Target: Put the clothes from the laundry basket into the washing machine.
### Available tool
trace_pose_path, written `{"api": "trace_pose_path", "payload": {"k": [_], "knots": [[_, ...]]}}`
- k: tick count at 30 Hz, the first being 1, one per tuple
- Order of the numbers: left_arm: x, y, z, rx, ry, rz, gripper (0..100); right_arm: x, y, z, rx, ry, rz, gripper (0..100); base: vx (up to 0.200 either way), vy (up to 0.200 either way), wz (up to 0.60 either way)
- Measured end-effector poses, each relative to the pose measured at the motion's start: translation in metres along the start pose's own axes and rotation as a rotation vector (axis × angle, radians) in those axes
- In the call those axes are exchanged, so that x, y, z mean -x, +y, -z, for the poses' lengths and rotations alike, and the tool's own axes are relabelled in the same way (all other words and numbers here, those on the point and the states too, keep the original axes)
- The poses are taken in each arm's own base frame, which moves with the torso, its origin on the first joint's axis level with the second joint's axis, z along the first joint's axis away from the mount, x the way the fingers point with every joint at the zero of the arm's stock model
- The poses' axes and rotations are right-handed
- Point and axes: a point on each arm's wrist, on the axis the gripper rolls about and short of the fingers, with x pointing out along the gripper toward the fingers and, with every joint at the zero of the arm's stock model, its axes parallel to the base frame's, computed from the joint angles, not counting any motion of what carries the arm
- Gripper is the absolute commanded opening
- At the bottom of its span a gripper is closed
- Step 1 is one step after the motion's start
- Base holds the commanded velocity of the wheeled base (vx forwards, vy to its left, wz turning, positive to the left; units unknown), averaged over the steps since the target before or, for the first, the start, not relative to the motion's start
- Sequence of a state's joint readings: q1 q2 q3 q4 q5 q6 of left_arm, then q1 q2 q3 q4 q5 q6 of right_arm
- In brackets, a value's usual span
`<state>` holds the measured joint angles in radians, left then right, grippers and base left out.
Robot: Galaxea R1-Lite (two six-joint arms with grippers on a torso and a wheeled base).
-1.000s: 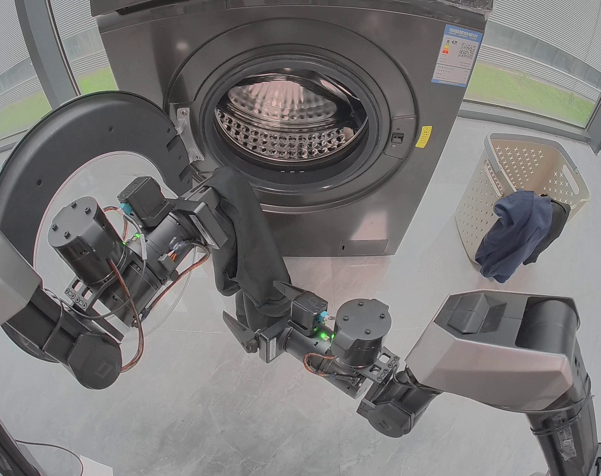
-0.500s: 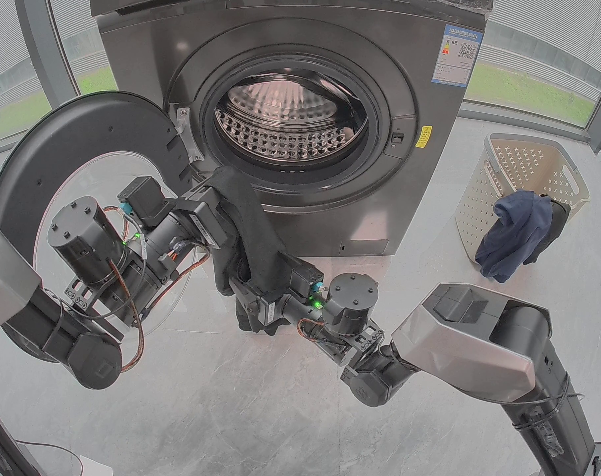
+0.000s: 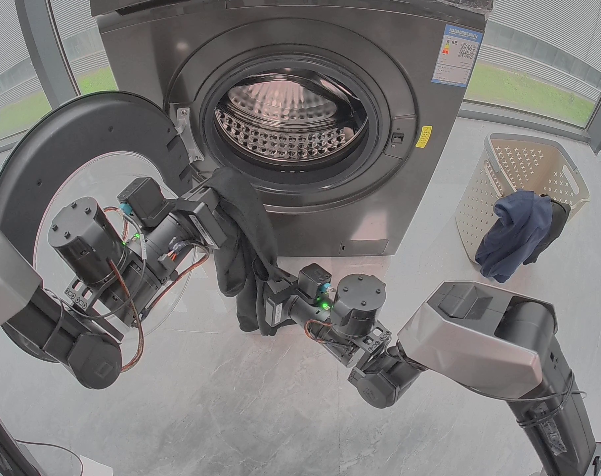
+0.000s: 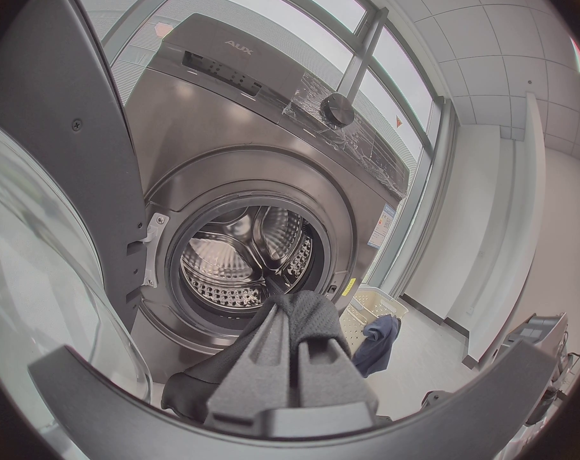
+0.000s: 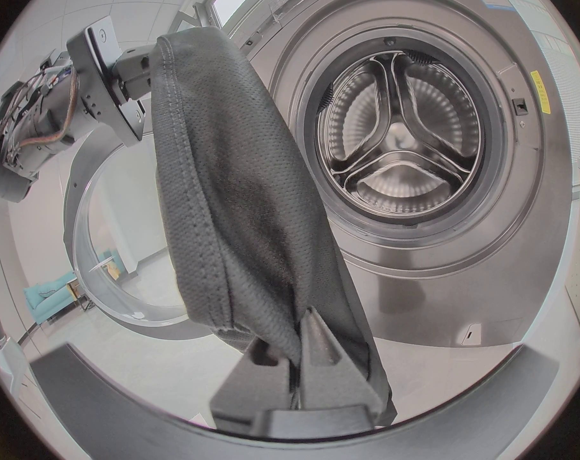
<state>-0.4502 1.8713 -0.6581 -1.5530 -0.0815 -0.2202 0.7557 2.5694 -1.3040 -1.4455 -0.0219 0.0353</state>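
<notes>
Head view, centre-left: gripping dark garment (image 3: 247,233) at both ends — left jaws clamped on top fold, right jaws pinched on lower part. Hangs near-upright, long axis top-to-bottom, just below washing machine (image 3: 380,193) door mouth. Likely calls for lifting up-right — left jaws nearer.

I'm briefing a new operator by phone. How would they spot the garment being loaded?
Find the washing machine with its door open. In front of its opening hangs a dark grey garment, gripped by the left gripper and right gripper. The blue garment drapes over the laundry basket.
</notes>
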Motion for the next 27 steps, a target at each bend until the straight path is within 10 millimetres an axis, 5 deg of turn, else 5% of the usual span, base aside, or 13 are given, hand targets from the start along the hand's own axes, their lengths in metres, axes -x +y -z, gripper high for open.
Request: {"api": "trace_pose_path", "payload": {"k": [2,3,20,21,27], "knots": [[0.000,0.000,0.000,0.000,0.001,-0.001,0,0.004,0.000,-0.003,-0.003,0.005,0.003,0,0.000,0.000,0.00],[0.000,0.000,0.000,0.000,0.001,0.000,0,0.005,0.000,-0.005,-0.004,0.006,0.004,100,0.000,0.000,0.00],[0.000,0.000,0.001,0.001,0.003,0.000,0,0.007,-0.012,-0.026,-0.013,-0.028,0.033,100,0.000,0.000,0.00],[0.000,0.000,0.001,0.001,0.003,0.000,0,0.008,-0.012,-0.026,-0.013,-0.027,0.039,0,0.000,0.000,0.00],[0.000,0.001,0.001,0.000,0.003,-0.002,0,0.009,-0.012,-0.027,-0.014,-0.025,0.049,0,0.000,0.000,0.00]]}}
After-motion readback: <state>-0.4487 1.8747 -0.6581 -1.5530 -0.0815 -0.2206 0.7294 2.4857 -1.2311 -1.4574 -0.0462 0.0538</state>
